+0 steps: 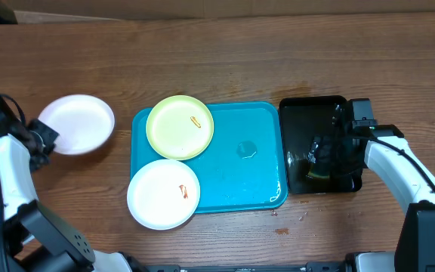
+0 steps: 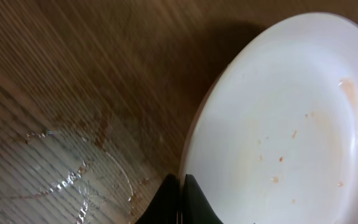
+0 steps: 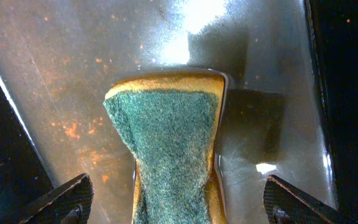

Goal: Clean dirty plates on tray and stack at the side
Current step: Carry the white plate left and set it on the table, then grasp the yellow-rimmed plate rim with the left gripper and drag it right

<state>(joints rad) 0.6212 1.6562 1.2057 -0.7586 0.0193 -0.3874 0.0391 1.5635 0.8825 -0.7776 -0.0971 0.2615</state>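
A white plate (image 1: 76, 123) with faint orange smears is held up above the table left of the turquoise tray (image 1: 240, 181). My left gripper (image 1: 42, 137) is shut on its near rim; in the left wrist view the fingers (image 2: 180, 198) pinch the plate's edge (image 2: 278, 124). A yellow-green plate (image 1: 180, 127) with an orange smear sits on the tray's far left corner. A second white plate (image 1: 163, 193) with a red smear overhangs the tray's near left corner. My right gripper (image 1: 325, 151) is open over the black tray, its fingers (image 3: 176, 190) on either side of a green-and-yellow sponge (image 3: 166, 137).
The glossy black tray (image 1: 312, 103) stands right of the turquoise tray, wet and flecked with orange bits (image 3: 73, 130). A water puddle (image 1: 246, 149) lies in the turquoise tray. Wet streaks (image 2: 61, 168) mark the wood beside the left plate.
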